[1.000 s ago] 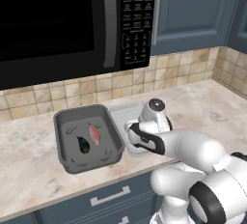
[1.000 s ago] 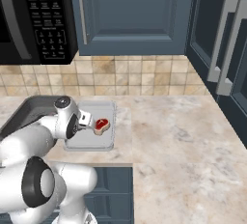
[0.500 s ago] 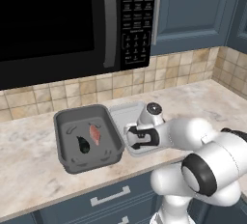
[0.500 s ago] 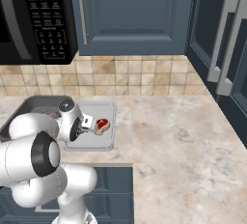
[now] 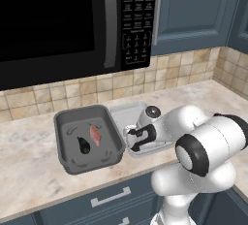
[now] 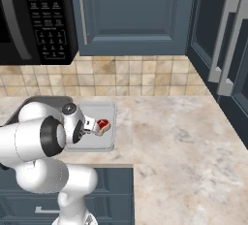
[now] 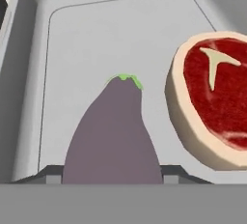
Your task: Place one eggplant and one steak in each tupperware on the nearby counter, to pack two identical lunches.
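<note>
we're down in the pale tray (image 7: 72, 35) now, our hand (image 7: 112, 177) partly closed around an eggplant (image 7: 113, 136), fingers pressed on either side, green cap pointing away from us. right beside it on the tray floor lies a steak (image 7: 212, 97), red with a pale fat rim, just apart from the eggplant. from the left, the hand (image 5: 137, 139) sits low over the tray (image 5: 127, 115), which touches the dark tub (image 5: 65, 158) on the desk (image 5: 29, 175). that tub holds another eggplant (image 5: 84, 145) and steak (image 5: 95, 134).
</note>
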### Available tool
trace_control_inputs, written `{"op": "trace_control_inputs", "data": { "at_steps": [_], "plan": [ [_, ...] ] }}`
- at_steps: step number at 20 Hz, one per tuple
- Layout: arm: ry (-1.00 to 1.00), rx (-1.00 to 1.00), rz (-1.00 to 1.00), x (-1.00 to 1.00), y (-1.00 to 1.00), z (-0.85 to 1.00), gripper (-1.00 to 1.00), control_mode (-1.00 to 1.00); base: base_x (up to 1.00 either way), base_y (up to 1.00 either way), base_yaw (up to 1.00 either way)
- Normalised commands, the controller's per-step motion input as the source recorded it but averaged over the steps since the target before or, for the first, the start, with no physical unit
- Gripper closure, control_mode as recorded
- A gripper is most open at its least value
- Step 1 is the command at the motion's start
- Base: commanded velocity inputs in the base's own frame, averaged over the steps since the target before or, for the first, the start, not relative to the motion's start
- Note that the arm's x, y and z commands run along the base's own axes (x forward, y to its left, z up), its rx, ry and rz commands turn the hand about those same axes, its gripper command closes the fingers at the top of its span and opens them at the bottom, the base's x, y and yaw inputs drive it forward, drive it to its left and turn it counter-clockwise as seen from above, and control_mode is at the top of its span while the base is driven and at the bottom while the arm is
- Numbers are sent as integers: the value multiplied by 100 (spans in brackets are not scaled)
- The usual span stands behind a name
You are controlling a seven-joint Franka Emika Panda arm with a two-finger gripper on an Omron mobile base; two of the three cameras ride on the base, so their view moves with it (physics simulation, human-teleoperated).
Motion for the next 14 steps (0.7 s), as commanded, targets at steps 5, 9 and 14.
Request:
{"op": "trace_control_inputs", "data": {
  "at_steps": [5, 9, 14],
  "plan": [
    [0, 0, -1, 0, 0, 7, -100, -100, 0, 0, 0],
    [1, 0, -4, 0, 0, 33, -100, -100, 0, 0, 0],
    [8, 0, -3, -20, 0, 71, -100, -100, 0, 0, 0]
  ]
}}
